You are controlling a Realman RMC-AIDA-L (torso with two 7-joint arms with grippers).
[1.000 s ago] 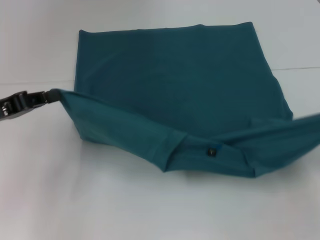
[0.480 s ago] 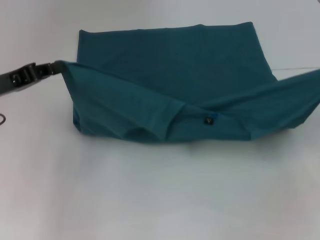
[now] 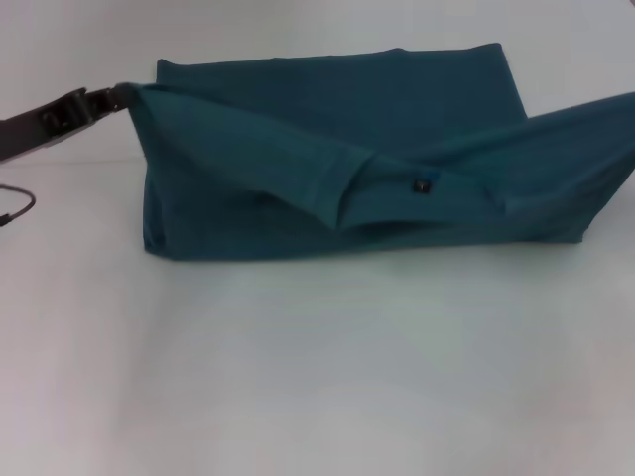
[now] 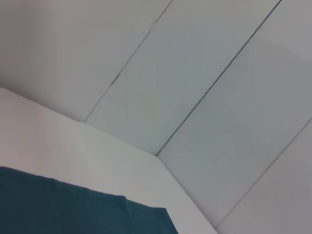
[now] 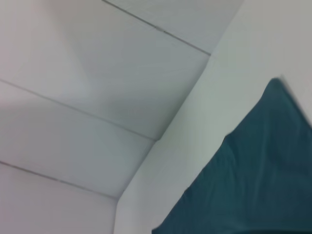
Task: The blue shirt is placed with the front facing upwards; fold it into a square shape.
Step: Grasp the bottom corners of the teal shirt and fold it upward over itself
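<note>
The blue shirt (image 3: 337, 149) lies on the white bench (image 3: 317, 377), its near edge, the collar end with the small dark neck label (image 3: 423, 184), lifted clear of the layer beneath. The left hand (image 3: 117, 96) is clamped on the left corner. The right corner runs off the picture's edge, so I cannot tell how the right hand stands. To fold well, I would carry both corners level and taut to the far edge; the middle sags and could crease. Only white wall panels (image 4: 195, 73) stand behind; nothing blocks the way.
</note>
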